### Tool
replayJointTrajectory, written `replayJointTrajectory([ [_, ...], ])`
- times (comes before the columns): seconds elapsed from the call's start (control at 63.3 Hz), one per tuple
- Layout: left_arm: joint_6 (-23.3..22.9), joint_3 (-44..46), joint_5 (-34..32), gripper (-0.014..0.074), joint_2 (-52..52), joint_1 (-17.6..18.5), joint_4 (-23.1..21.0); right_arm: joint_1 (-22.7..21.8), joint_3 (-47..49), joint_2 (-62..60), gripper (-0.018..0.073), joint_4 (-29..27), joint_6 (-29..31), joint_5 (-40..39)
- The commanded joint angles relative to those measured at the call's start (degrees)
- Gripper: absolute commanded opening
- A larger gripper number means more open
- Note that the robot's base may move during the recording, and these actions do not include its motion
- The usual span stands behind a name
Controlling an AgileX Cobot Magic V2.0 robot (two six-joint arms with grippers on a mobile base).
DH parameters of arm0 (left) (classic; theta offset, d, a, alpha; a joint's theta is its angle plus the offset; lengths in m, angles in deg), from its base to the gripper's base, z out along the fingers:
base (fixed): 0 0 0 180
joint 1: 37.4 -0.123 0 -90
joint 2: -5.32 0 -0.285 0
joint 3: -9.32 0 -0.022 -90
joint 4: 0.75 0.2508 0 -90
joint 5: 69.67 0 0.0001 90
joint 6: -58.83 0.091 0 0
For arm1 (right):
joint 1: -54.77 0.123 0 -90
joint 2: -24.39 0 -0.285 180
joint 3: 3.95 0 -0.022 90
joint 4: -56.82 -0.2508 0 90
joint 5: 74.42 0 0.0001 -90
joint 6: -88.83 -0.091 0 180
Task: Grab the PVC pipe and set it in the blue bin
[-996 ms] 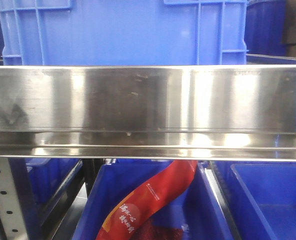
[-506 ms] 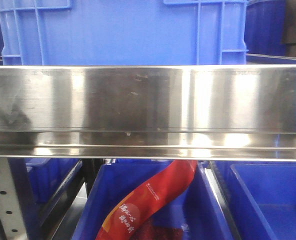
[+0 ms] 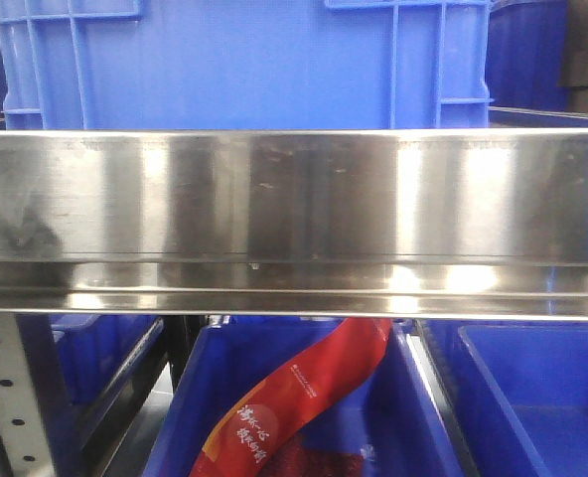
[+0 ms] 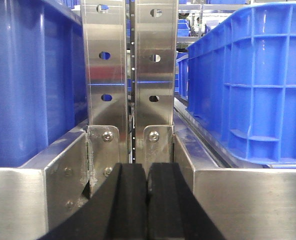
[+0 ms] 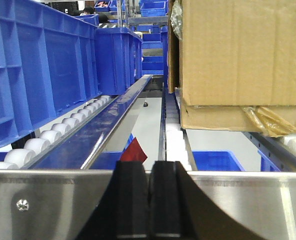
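Black rubber pads of the left gripper (image 4: 147, 200) sit pressed together, nothing between them; straight ahead stand two perforated steel uprights (image 4: 129, 65), with a blue bin (image 4: 248, 80) to the right on the steel shelf. The right gripper (image 5: 149, 200) is likewise closed and empty, a steel rail (image 5: 33, 200) just beyond it, blue crates (image 5: 43, 65) to its left, a cardboard box (image 5: 243, 55) above right. No PVC pipe shows in any view, so I cannot tell where it lies.
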Motion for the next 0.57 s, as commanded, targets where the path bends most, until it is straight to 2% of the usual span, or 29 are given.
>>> replayJointTrajectory([
  [0.0, 0.3, 0.1, -1.0, -0.0111, 0.3, 0.3, 0.1, -0.4, 0.0, -0.2, -0.0169, 0.5, 0.0, -1.4],
  [0.553, 0.3, 0.1, -1.0, -0.0111, 0.3, 0.3, 0.1, -0.4, 0.0, -0.2, -0.0169, 0.5, 0.0, -1.4],
])
